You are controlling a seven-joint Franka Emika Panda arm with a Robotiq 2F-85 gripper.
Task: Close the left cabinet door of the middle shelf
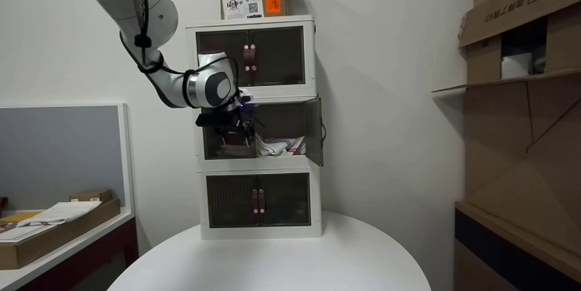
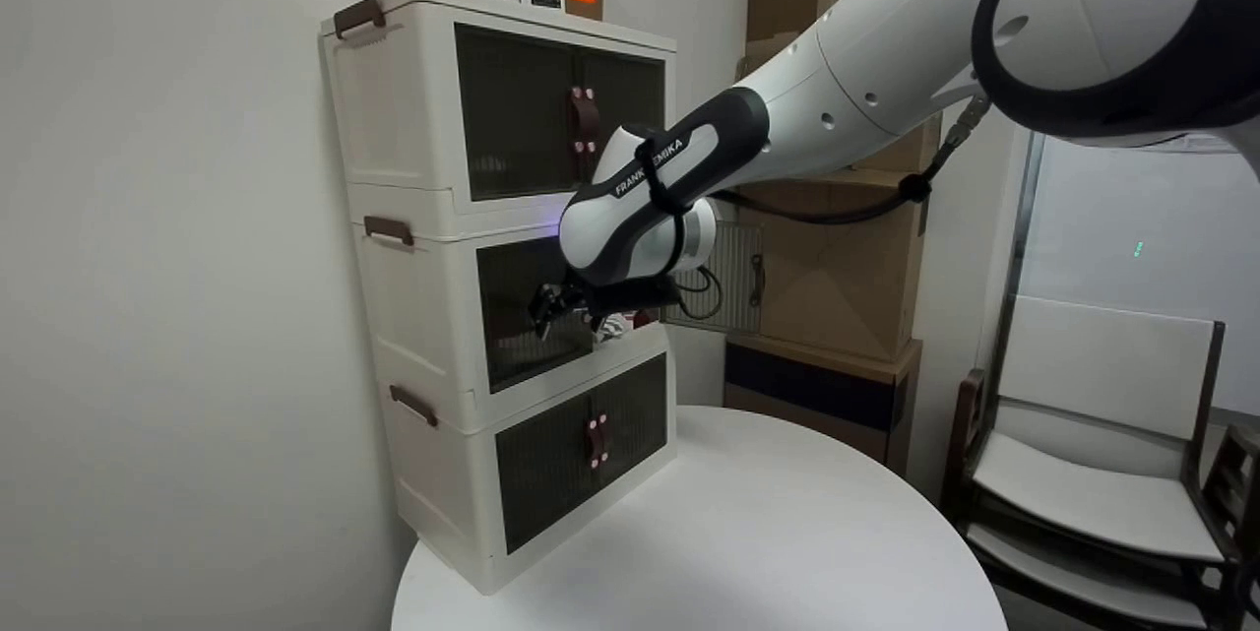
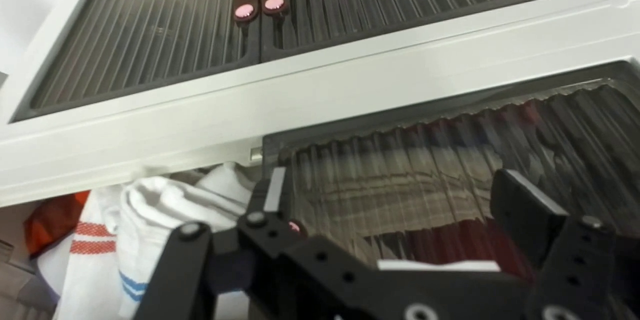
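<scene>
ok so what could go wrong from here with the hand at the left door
The left door looks shut or nearly so, so pushing with the hand might strain it or shift the middle shelf.

In the wrist view a finger partly covers a pink rivet, seemingly on that door; it might snag there while backing off and pull the door open.

The right door stands open, so the hand might clip it if it swings that way.

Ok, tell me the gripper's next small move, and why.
Probably ease the gripper back from the left cabinet door: in both exterior views it appears flush with the frame of the middle shelf, while the gripper's fingers stand apart in front of it. Contact is unclear.
</scene>
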